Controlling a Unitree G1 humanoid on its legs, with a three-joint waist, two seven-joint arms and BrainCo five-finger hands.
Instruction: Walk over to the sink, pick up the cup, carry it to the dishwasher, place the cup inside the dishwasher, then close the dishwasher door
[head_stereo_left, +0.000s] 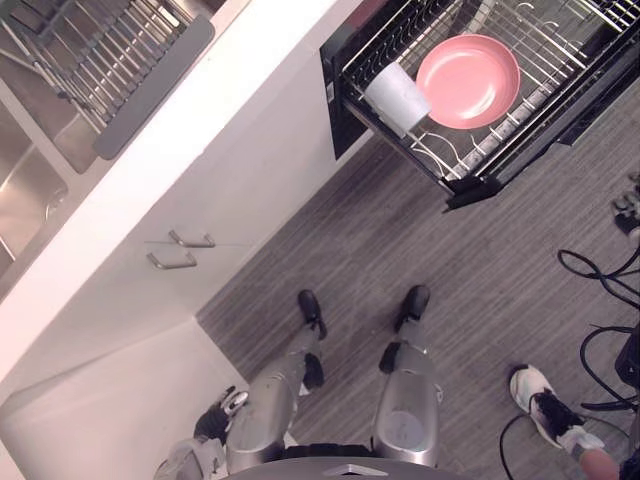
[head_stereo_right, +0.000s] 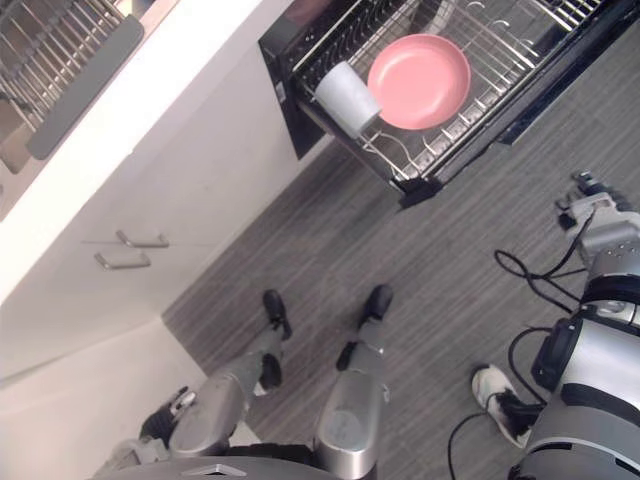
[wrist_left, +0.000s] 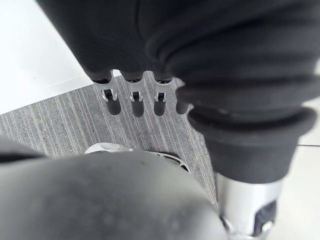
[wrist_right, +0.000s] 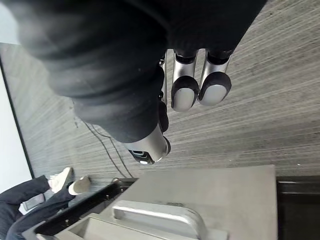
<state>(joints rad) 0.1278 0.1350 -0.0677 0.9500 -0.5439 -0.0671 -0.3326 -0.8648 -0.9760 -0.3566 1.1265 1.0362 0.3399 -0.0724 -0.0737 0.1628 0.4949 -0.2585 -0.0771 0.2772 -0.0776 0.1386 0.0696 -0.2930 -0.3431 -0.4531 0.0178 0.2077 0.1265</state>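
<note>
Cup (head_stereo_left: 398, 97) in rack (head_stereo_left: 503, 128), handle (wrist_right: 155, 217) past right fingers (wrist_right: 185, 92)

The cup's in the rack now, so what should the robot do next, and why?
Probably reach the right hand toward the dishwasher door to swing it shut. The white cup already sits in the rack beside the pink plate, and this hand is closed and the left hand hangs open, both empty.

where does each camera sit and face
Left eye view: head, facing down at cup and pink plate in the dishwasher rack; left hand low.
Right eye view: beside it, shares cup and plate; right hand at the side.
Left wrist view: along the open left hand, at floor.
Right wrist view: along the closed right hand, at floor and dishwasher door.
</note>
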